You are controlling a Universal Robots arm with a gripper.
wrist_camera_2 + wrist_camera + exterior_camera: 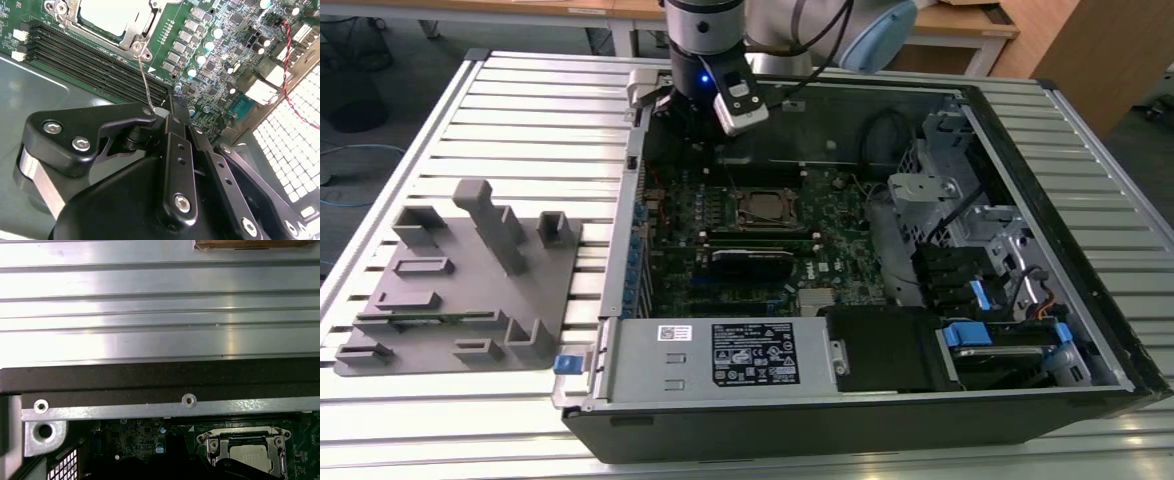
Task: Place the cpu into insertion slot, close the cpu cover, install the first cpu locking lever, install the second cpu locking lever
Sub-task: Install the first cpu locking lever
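**CPU seated under its cover, gripper at a locking lever**

The cpu [251, 456] lies flat in the insertion slot [742, 208], with its silver-grey top facing up. The cpu cover [134, 36] is down on it, and its silvery frame goes around the chip's edges in both wrist views. From one corner of the socket a thin wire locking lever [145, 77] runs to the gripper [161, 114]. The black fingers are drawn narrow there, and they are shut and empty, with the free end of the lever at their tips.

Just beside the socket lie long black memory slots [95, 60], parallel to one another, on the green motherboard [225, 60]. The board sits inside an open computer case [1067, 200] that rests on its side on a ribbed metal surface [520, 100]. The arm [707, 50] reaches down over the far corner of the case. The power supply [720, 355] fills the near side of the case. A grey fixture tray [454, 290] stands on the surface at the exterior view's left, apart from the case.
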